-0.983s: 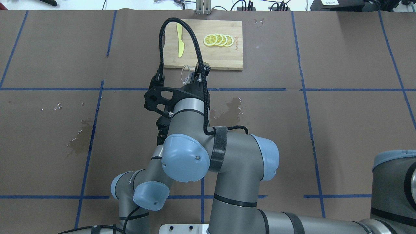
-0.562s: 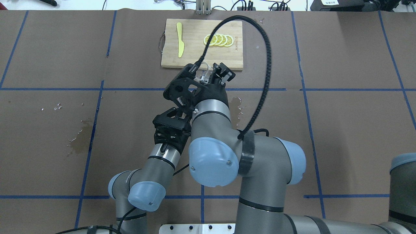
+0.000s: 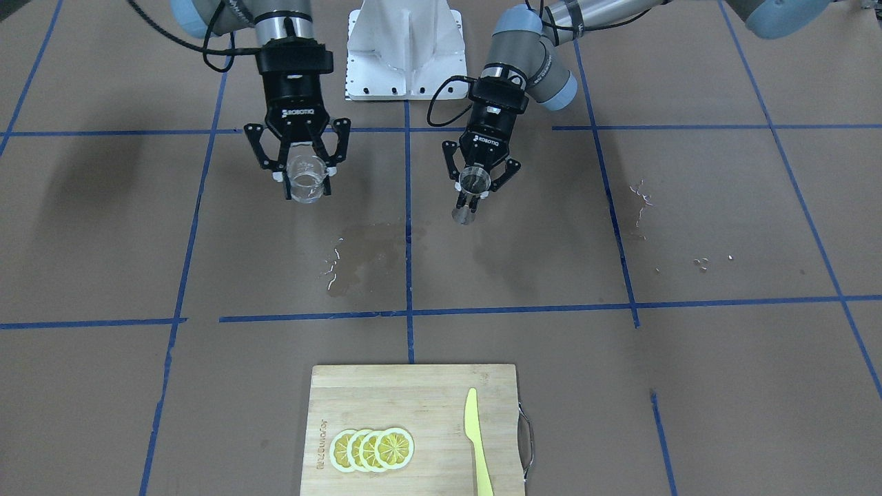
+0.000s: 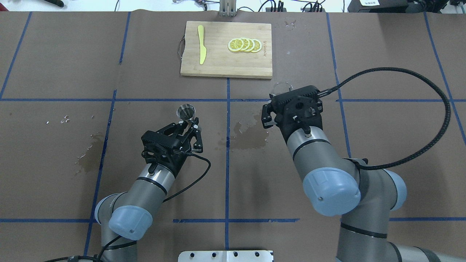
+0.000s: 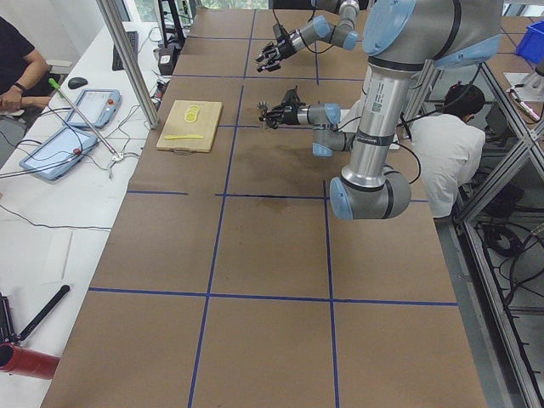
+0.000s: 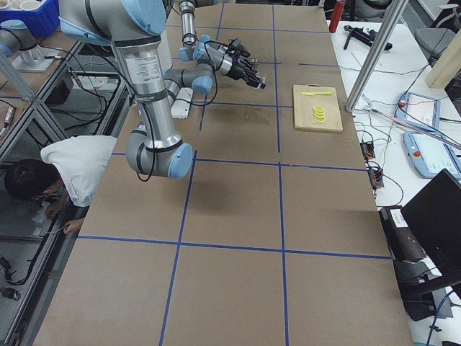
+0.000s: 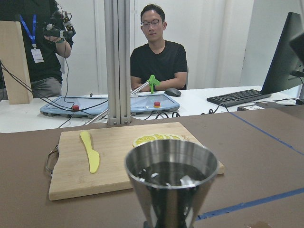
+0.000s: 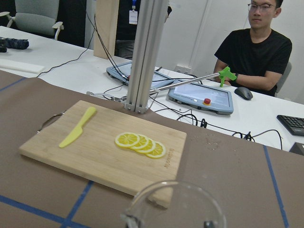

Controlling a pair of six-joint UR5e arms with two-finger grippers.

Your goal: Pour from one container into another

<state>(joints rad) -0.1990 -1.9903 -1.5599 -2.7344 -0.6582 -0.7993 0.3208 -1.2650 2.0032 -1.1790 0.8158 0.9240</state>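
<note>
1. The brown worktop (image 4: 382, 145) is taped into squares with blue lines.
2. A wooden cutting board (image 4: 222, 62) lies at the far middle, well apart from both arms.
3. A wet patch (image 4: 251, 136) darkens the paper between the two grippers.
4. The right gripper (image 3: 307, 182) is closed on the sides of the clear glass tumbler (image 4: 282, 87), which is mouth up, near the board's right corner.
5. The left gripper (image 3: 475, 194) is clamped on the steel jigger (image 4: 186, 111), which is upright, left of the centre line.
6. A yellow knife (image 4: 201, 44) lies on the board.
7. Overlapping lemon slices (image 4: 244, 45) lie beside it, apart from it.
</note>
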